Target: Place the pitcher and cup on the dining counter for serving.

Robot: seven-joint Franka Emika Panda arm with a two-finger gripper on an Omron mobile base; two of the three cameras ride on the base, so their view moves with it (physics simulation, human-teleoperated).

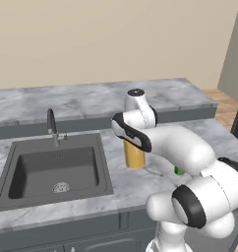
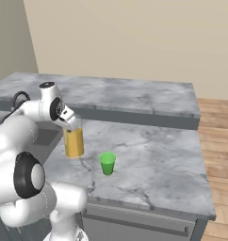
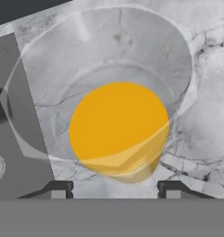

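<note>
In the left base view, the pitcher (image 1: 134, 156) stands upright on the lower marble table (image 1: 122, 183), just right of the sink (image 1: 54, 169). The lower part of the pitcher holds orange juice; the top part is hidden behind the white arm. The sink basin holds nothing but its drain, and the faucet (image 1: 52, 127) stands at the back rim of the sink. A small piece of the green cup (image 1: 179, 171) shows to the right of the pitcher, mostly covered by the arm. The dining counter (image 1: 91, 98) is the raised marble slab behind the sink.

In the right base view, the pitcher (image 2: 74, 140) is upright on the table (image 2: 153, 160), filled with juice to well over half of its height. The gripper (image 2: 72, 125) is at the clear upper part of the pitcher, coming from above. The cup (image 2: 107, 163) stands near the pitcher, to its right and a little nearer to the camera, not touching it; I cannot see into the cup. The dining counter (image 2: 125, 96) is behind the pitcher and carries nothing.

In the hand view, the camera looks straight down into the pitcher (image 3: 118, 127); the round orange surface of the juice is inside the clear wall. The two fingertips (image 3: 58, 189) stand apart, one on each side of the near rim. I cannot tell if they already press the glass.
</note>
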